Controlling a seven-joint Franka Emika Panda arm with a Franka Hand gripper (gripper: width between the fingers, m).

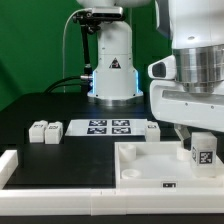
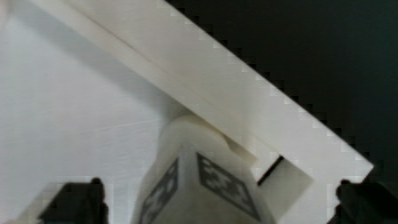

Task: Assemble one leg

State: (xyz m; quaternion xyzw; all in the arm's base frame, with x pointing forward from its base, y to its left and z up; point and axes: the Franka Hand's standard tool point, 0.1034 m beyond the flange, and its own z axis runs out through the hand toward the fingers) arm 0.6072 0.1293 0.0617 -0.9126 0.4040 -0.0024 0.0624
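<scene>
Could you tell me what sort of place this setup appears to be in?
Probably a robotics lab bench: a black table with a green backdrop, a marker board of printed tags, and tagged white furniture parts like the leg.

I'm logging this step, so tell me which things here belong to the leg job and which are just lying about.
In use:
- leg, tagged, between the gripper's fingers
- large white panel under it

Lying about:
- three spare legs on the black table
- marker board
- white frame
</scene>
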